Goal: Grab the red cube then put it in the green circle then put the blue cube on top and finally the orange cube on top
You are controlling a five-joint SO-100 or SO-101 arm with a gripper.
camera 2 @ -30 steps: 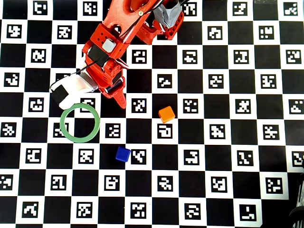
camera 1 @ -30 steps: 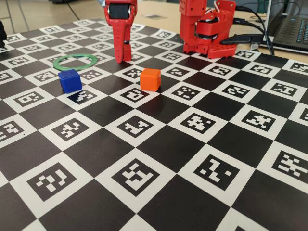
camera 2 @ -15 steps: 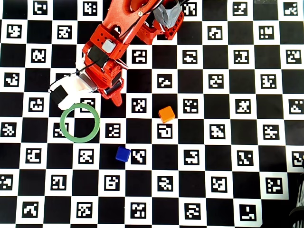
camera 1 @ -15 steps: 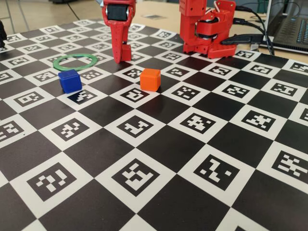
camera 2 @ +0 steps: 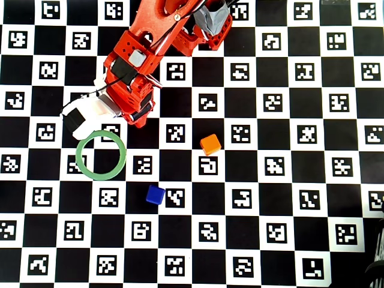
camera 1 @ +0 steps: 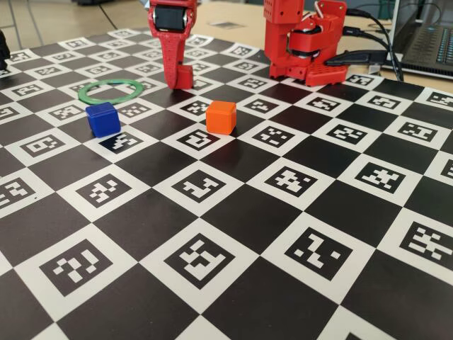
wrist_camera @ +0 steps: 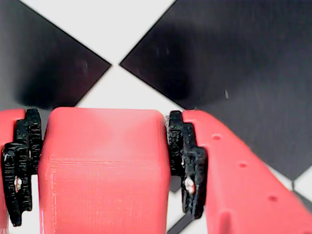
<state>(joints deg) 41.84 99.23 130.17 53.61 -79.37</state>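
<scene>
— Checkered black-and-white bench, printed with square markers all over. Where does the job stand?

— First step, I'd say. In the wrist view the small matte red plastic cube sits squarely between the black ribbed pads of the robot's red two-finger hand, and both pads press its side faces. So the hand is closed on that cube.

— Lifted, or down on the bench?

— Hard to say. In the fixed view the hand reaches right down to the surface, and the cube seems to show at its tip, but I would not swear to a gap beneath it.

— And the target?

— The thin flat green ring lies empty, just below and left of the hand in the overhead view. The small deep-blue plastic cube and the small bright-orange plastic cube lie loose, apart from each other and outside the ring.

— Next move?

— A short carry toward the ring, I judge, setting the red cube down flat inside it so the others can stack on it.
</scene>
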